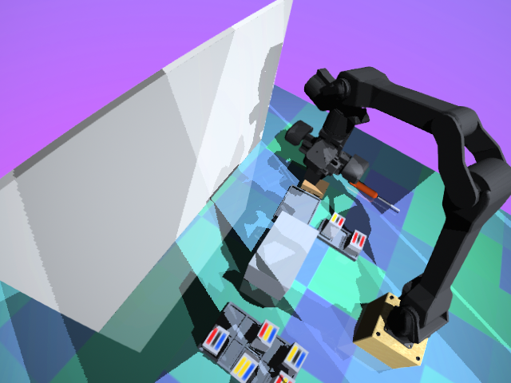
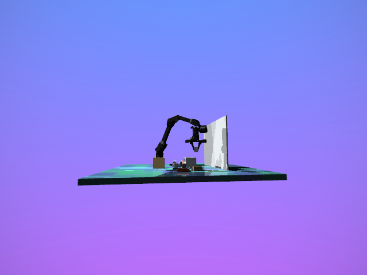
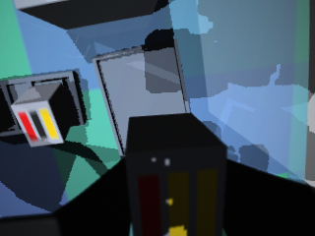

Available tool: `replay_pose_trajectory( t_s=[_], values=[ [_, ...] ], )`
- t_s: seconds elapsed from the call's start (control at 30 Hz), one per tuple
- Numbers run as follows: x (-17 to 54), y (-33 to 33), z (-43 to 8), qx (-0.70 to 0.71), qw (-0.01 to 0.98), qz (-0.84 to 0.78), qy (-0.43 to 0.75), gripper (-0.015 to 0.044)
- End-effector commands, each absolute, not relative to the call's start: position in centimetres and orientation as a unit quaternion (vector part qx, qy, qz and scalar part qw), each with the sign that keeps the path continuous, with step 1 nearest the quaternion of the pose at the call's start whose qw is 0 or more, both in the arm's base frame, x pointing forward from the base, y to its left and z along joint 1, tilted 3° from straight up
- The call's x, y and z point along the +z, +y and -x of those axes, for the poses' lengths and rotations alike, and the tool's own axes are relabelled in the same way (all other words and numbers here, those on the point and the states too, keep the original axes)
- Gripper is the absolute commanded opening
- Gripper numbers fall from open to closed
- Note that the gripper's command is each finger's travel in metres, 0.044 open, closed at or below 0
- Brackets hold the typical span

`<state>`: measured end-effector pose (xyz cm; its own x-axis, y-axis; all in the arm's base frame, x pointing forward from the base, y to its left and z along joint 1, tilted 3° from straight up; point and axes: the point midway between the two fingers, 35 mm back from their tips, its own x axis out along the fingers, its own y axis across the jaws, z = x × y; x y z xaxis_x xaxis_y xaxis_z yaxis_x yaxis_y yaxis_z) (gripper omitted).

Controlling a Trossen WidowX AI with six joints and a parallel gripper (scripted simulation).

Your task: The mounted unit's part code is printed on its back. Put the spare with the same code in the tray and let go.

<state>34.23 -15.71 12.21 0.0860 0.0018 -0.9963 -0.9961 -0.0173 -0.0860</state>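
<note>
A blue-and-green patchwork table [image 1: 474, 181] [image 2: 118, 177] is lying under hard shadows, a pale panel [image 1: 124, 164] [image 2: 217, 142] standing along one side.

Hand [image 1: 313, 179] [image 2: 195, 148] [image 3: 164, 162] is hanging above the table, fingers a bit over a third open and clamping the spare [image 2: 195, 149] [image 3: 174, 135]. Its face is showing one red stripe, then two yellow. Whether this code matches the mounted unit's: cannot tell.

Top view: the shallow grey tray [image 1: 301, 203] [image 3: 130, 93] is lying at about seven o'clock from the hand; wrist view: eleven o'clock from the spare. Delivery is probably the step in hand, spare still needing to go in.

Good handling calls for centring over the tray before lowering, keeping the block level, and watching the rim. The large grey box [image 1: 284, 247] [image 2: 189, 161] [image 3: 98, 17], seven o'clock of the tray, and the tan block [image 1: 315, 187] [image 2: 196, 168], one o'clock, are leaving little room for wide fingers. Best to seat the spare first, part the fingers gently, then rise straight.
</note>
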Motion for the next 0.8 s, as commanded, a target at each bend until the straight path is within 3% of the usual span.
replay_pose_trajectory(
  t_s=[0.0, 0.77],
  values=[
    [11.7, -15.7, -34.4, 0.485, 0.517, 0.526, 0.471, 0.0000],
    [9.2, -15.8, -34.9, 0.485, 0.517, 0.526, 0.470, 0.0000]
  ],
)
